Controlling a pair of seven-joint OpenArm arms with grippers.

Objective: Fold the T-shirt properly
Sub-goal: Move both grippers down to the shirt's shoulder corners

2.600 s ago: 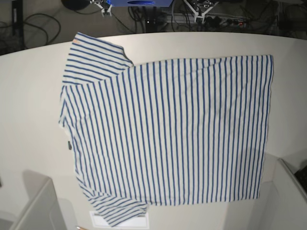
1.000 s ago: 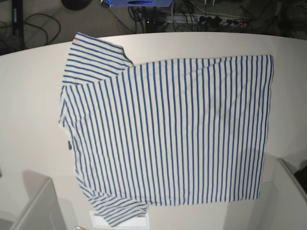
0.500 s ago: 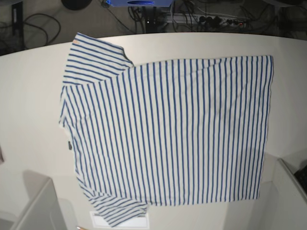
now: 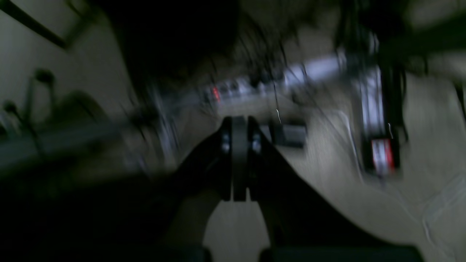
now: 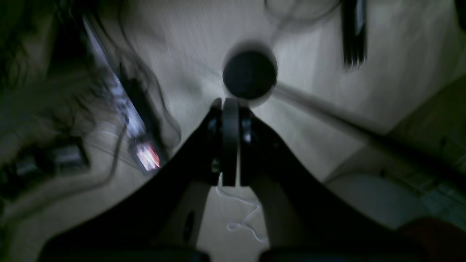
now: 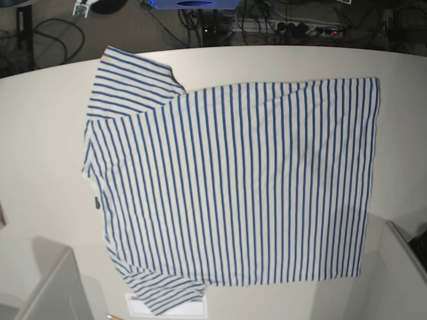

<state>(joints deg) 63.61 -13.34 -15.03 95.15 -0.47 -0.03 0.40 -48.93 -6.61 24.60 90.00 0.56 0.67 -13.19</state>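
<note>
The T-shirt (image 6: 233,180), white with thin blue stripes, lies spread flat on the pale table (image 6: 40,133) in the base view. Its collar and dark neck tag (image 6: 97,202) are at the left and its hem at the right. One sleeve with an orange mark (image 6: 105,60) points to the far left corner; the other sleeve (image 6: 167,293) reaches the near edge. My left gripper (image 4: 239,123) is shut and holds nothing, with blurred floor behind it. My right gripper (image 5: 230,105) is also shut and holds nothing, above the floor. Neither gripper shows near the shirt.
Grey bin walls stand at the near left (image 6: 53,293) and near right (image 6: 400,267). A white label (image 6: 190,308) peeks out under the near sleeve. Cables and power strips (image 6: 293,28) lie on the floor beyond the table. A black round object (image 5: 249,74) lies on the floor below my right gripper.
The arm parts seen beyond the table's far edge earlier have mostly left the base view. The T-shirt has not moved.
</note>
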